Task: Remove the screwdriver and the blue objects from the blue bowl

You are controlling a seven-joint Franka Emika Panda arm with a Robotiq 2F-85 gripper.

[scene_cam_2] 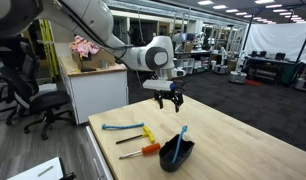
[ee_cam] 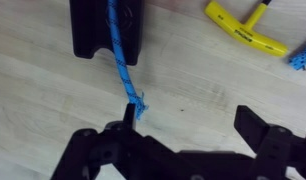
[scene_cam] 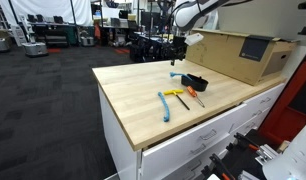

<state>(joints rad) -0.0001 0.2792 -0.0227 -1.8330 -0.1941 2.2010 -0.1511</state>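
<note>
The dark bowl (scene_cam: 196,81) (scene_cam_2: 177,153) (ee_cam: 93,30) stands on the wooden table. One light-blue piece (scene_cam_2: 183,135) (ee_cam: 120,60) leans in it and sticks out over the rim. The other blue piece (scene_cam: 165,106) (scene_cam_2: 121,127) lies on the table outside the bowl. The orange-handled screwdriver (scene_cam: 195,96) (scene_cam_2: 149,150) also lies on the table, beside the bowl. My gripper (scene_cam: 176,52) (scene_cam_2: 169,101) (ee_cam: 190,125) is open and empty above the table. In the wrist view the leaning piece's free end is right beside one finger.
A yellow-handled tool (scene_cam: 175,93) (scene_cam_2: 143,134) (ee_cam: 248,28) lies between the screwdriver and the loose blue piece. A large cardboard box (scene_cam: 238,52) stands at the back of the table. The table edge (scene_cam: 123,110) drops to the floor.
</note>
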